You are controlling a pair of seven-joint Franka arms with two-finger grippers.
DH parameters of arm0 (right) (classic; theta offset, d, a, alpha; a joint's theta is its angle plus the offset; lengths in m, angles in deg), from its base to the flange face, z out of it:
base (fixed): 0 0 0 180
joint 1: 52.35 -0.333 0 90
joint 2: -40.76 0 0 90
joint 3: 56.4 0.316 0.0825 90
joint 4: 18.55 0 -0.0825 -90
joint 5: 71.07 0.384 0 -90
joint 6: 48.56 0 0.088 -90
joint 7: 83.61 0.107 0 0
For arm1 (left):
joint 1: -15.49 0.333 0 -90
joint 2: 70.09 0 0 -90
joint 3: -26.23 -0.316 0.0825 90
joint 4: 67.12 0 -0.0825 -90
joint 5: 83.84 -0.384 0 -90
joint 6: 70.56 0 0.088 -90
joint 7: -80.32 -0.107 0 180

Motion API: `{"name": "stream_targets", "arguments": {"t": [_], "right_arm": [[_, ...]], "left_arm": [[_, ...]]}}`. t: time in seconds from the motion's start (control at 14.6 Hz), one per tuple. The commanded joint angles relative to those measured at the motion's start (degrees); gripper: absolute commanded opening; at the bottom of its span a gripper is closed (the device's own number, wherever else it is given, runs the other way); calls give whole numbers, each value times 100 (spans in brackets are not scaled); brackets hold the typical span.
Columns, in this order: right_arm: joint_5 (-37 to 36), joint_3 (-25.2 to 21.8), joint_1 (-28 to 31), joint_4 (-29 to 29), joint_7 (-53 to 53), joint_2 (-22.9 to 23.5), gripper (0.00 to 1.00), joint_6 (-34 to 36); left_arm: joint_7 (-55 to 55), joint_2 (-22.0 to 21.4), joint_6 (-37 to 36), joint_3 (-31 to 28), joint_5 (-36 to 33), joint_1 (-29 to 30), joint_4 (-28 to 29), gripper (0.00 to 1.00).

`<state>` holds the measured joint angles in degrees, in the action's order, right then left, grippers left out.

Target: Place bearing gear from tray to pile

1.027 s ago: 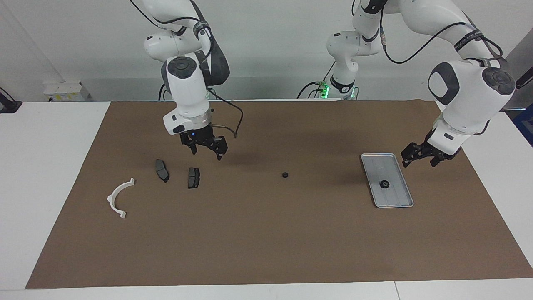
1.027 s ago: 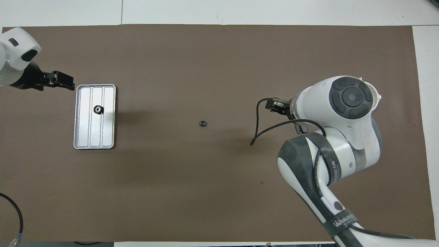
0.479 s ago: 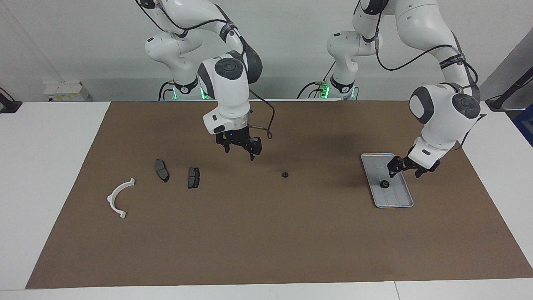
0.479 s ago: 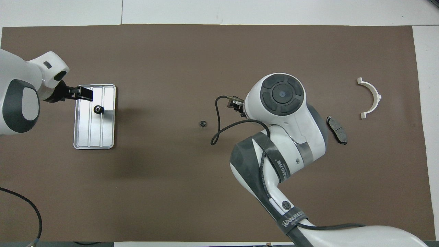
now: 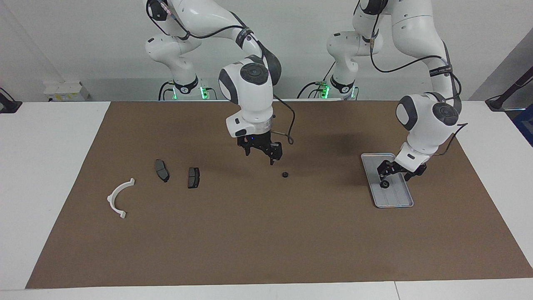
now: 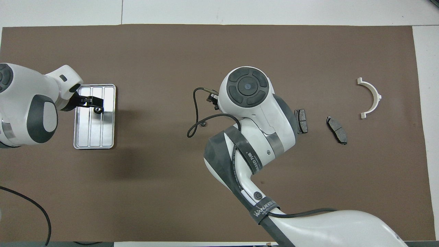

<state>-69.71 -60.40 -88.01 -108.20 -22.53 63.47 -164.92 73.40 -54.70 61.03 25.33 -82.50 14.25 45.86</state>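
Note:
The silver-grey tray lies toward the left arm's end of the mat, with a small black bearing gear on it. My left gripper is open and low over the tray, just above the gear. In the overhead view it is over the tray beside the gear. My right gripper is open and empty in the air over mid-mat; in the overhead view its own wrist hides it. The pile is a white bracket and two dark pads.
A second small black gear lies alone on the brown mat near mid-table, below and beside my right gripper; it also shows in the overhead view next to a hanging cable. The bracket and pads lie toward the right arm's end.
My left gripper came in from beside the tray and dropped low over the gear. My right gripper moved from above the pads toward mid-mat, close to the loose gear.

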Motion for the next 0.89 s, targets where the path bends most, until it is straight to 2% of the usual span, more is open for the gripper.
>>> {"name": "stream_targets", "arguments": {"t": [0.0,0.14,0.27,0.82], "right_arm": [[66,4,-247,911,473,837,100,289],[48,4,-353,1431,668,1365,100,290],[-22,4,-468,1477,677,1568,100,185],[-22,22,-670,1398,677,1868,99,-440]], "left_arm": [[-82,-98,280,-51,85,-87,259,99],[-56,-63,472,-60,85,-174,382,99],[-56,-62,623,-51,85,-192,496,99],[-108,-45,684,-60,77,-122,558,99]]}}
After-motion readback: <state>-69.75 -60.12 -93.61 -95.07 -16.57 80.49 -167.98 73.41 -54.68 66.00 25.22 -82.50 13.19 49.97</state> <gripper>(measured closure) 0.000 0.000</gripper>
